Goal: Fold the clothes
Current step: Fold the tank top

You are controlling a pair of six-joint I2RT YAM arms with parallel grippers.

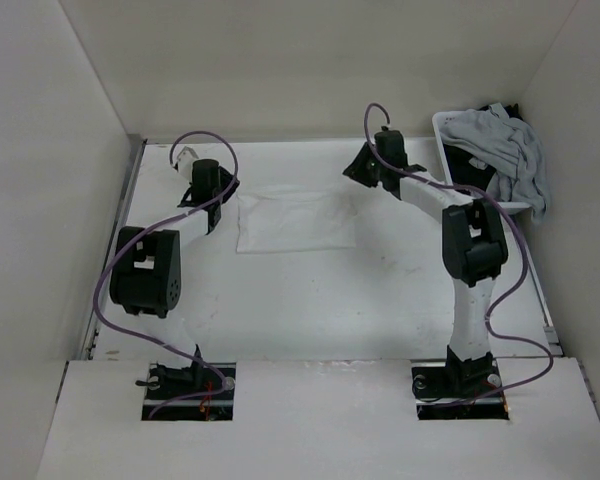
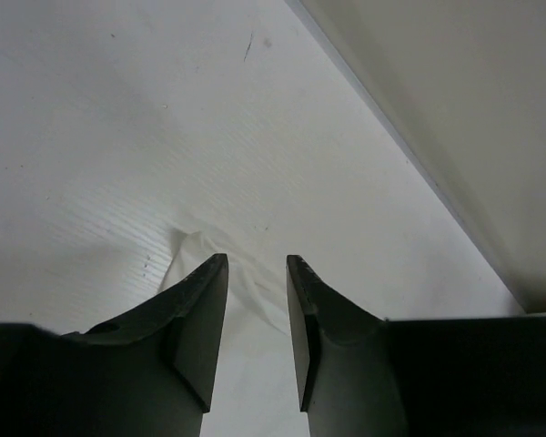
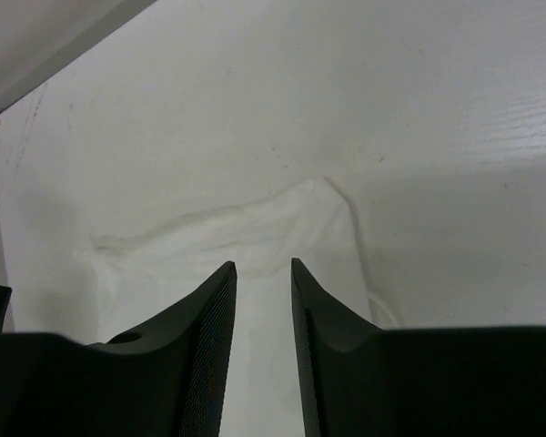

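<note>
We had the white sleeveless top (image 1: 295,222) lying flat mid-table (image 1: 310,310), a neat rectangle. The left gripper (image 2: 255,259) and right gripper (image 3: 262,264) flanked its far edge, jaws parted and empty. For a clean next fold, we'd pinch matching corners evenly.

Place: a robotics lab test cell.
Walls: plain white panels (image 1: 310,60) box the white table (image 1: 310,310) on three sides.
Rig: left arm (image 1: 148,270) and right arm (image 1: 470,250) bolted at the near edge, purple cables (image 1: 100,300) looping.
Props: basket (image 1: 442,125) of grey garments (image 1: 510,150), far right corner.
</note>
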